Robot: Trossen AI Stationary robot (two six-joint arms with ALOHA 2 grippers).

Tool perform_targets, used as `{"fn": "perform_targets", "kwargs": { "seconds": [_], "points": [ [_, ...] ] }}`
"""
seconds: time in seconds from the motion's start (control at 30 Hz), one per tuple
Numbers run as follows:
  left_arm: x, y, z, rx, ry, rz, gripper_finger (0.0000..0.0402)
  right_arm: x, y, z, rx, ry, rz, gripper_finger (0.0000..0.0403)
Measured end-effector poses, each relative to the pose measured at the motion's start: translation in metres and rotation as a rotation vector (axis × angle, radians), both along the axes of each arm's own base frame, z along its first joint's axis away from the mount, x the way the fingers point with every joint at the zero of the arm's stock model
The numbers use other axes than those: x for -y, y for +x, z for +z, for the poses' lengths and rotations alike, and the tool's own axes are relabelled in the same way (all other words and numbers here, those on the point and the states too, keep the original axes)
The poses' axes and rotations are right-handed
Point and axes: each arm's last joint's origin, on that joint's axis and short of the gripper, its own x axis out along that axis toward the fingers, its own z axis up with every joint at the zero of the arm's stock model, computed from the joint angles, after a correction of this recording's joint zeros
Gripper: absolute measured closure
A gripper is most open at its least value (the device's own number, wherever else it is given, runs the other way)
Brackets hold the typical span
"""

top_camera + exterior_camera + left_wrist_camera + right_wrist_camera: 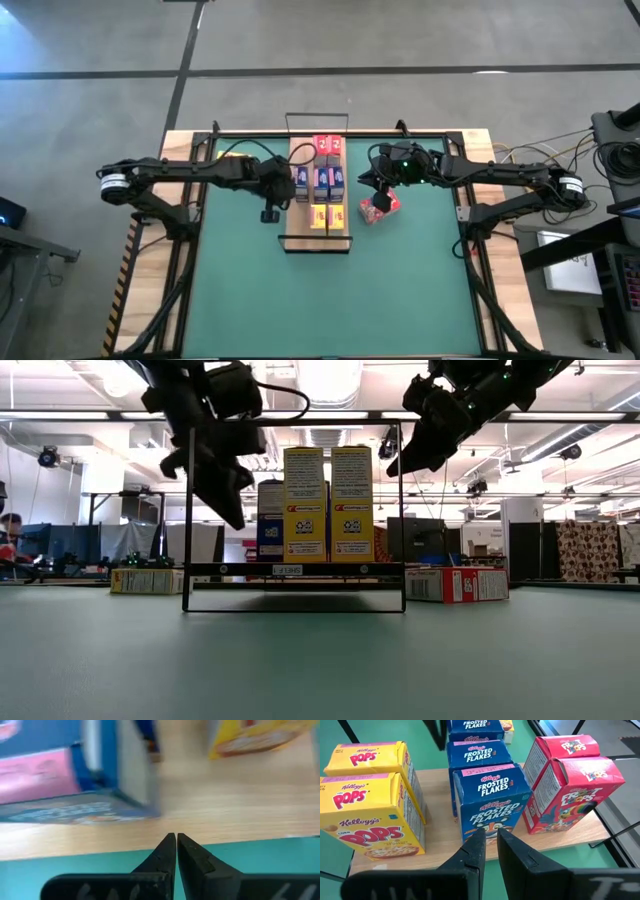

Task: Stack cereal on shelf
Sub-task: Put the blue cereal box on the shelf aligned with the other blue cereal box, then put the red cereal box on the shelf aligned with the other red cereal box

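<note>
**A:** Where does the cereal stand?

**B:** Mostly upright on the shelf [317, 241], the light-wood board in the middle of the green mat [330, 300]. The right wrist view shows two yellow Pops boxes [370, 820] along one side, three blue Frosted Flakes boxes [492, 805] down the middle and two red Froot Loops boxes [575, 790] along the other side. One more red box [381, 207] lies flat on the mat just beside the shelf, on the right arm's side. Another yellow box [232, 156] sits on the mat well apart from the shelf, on the left arm's side, partly hidden by that arm.

**A:** And the claws?

**B:** The left claw [176, 851] is pressed fully shut with nothing in it, hanging just off the shelf's edge, near a blue box that is blurred and cut off in its own view. The right claw [490, 852] is above the shelf's other side, over the lying red box, with only a narrow gap between its fingers and nothing between them.

**A:** Anything hard to make out?

**B:** From the low view the yellow boxes hide most of the rows behind them; only a sliver of blue shows. The shelf's black wire frame [188, 510] cuts across the left arm there.
</note>
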Motion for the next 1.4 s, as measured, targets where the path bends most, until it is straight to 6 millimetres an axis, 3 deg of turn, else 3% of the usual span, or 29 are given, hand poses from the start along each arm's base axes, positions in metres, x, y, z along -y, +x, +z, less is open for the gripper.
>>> {"fn": "perform_targets", "kwargs": {
  "seconds": [0.23,0.53,0.87,1.17,1.4],
  "points": [
    [-0.008,0.005,0.004,0.044,0.151,0.032,0.0401,0.0,0.0,0.0,0.0,0.001,0.0,0.0365],
    [-0.009,0.009,0.006,0.1,0.16,0.028,0.0401,0.0,0.0,0.0,0.002,0.009,-0.005,0.0365],
    [-0.007,0.001,0.003,0.026,0.134,0.034,0.0401,0.0,0.0,0.0,0.001,0.017,-0.011,0.0365],
    [-0.002,-0.011,0.026,0.12,0.127,0.014,0.0401,-0.002,-0.009,-0.012,-0.127,0.193,-0.119,0.0365],
    [0.003,-0.024,0.04,0.314,0.117,-0.023,0.0401,0.002,-0.022,-0.027,-0.234,0.433,-0.355,0.0365]
  ]
}}
